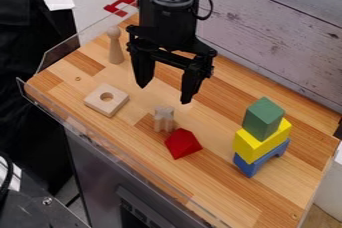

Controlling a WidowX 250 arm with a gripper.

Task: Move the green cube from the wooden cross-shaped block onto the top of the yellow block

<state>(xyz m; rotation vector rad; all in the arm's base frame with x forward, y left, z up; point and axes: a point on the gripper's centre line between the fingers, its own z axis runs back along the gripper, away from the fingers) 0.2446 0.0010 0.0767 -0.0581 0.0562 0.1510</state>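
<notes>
Pale wood forms the square block with a round hole (115,103) at centre-left of the frame and the upright peg (115,52) towards the upper left. The end effector (163,94), spread wide and holding nothing, hangs in the upper middle. Below it, near the centre, a notched block (163,119) stands on the surface (214,117), just beside a red block (182,143). At right, a green block (264,118) tops a yellow one (260,144) on a blue arch (252,166). This looks like a pre-grasp stage; gripping the notched block would call for lining up, lowering, then closing clear of the red one.
</notes>
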